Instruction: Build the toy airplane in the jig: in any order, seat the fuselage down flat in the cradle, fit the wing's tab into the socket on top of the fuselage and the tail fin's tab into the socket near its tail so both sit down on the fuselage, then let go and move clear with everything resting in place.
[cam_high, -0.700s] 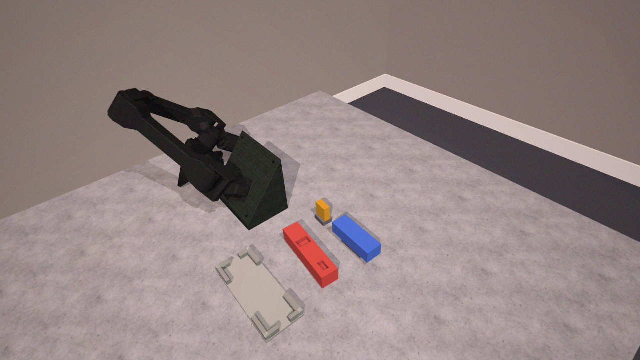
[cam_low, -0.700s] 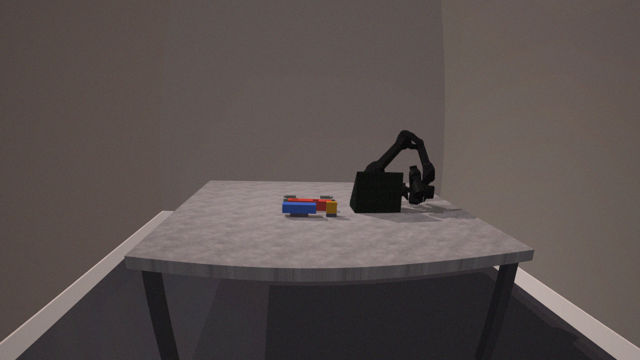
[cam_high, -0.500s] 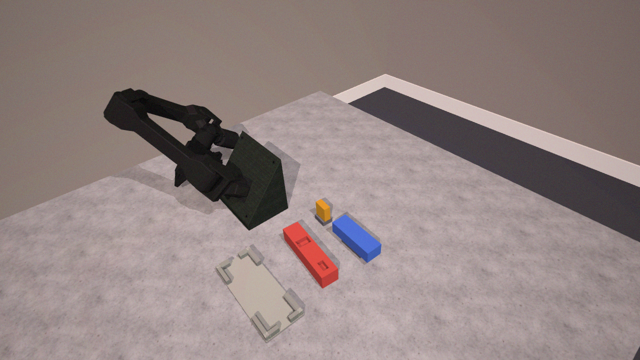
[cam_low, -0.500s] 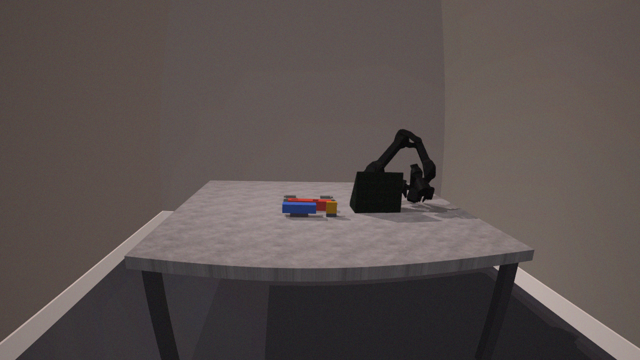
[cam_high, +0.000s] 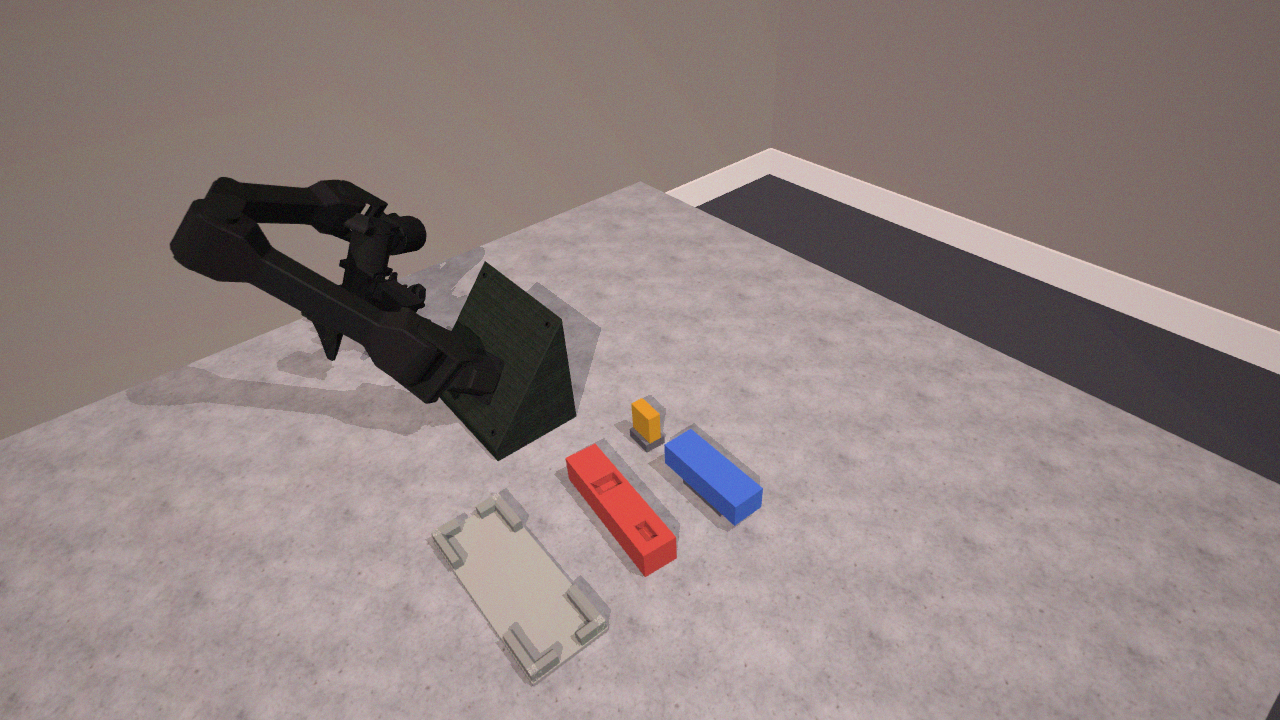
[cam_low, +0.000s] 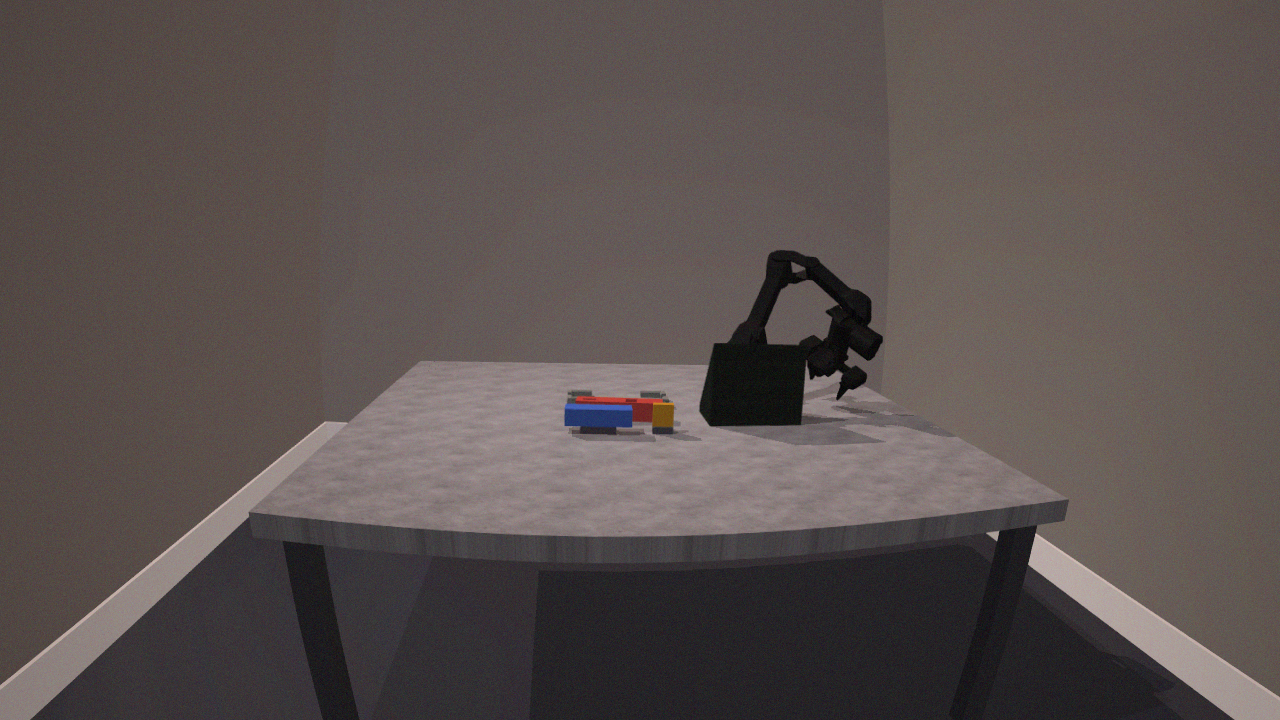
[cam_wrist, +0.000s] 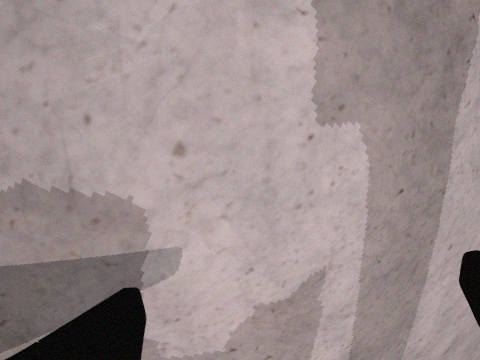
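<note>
The red fuselage lies on the table between the jig and the wing, two sockets facing up. The pale grey jig holds nothing. The blue wing lies beyond the fuselage, on its dark tab. The orange tail fin stands upright on its dark base near one end of the wing. My gripper is open and empty over the table, on the far side of the arm's base from these parts. In the top view the arm partly hides it.
A dark green wedge-shaped block carries the arm's base and stands between my gripper and the parts. The table has its edge behind the arm in the top view. Shadows of the arm cross the table in the wrist view.
</note>
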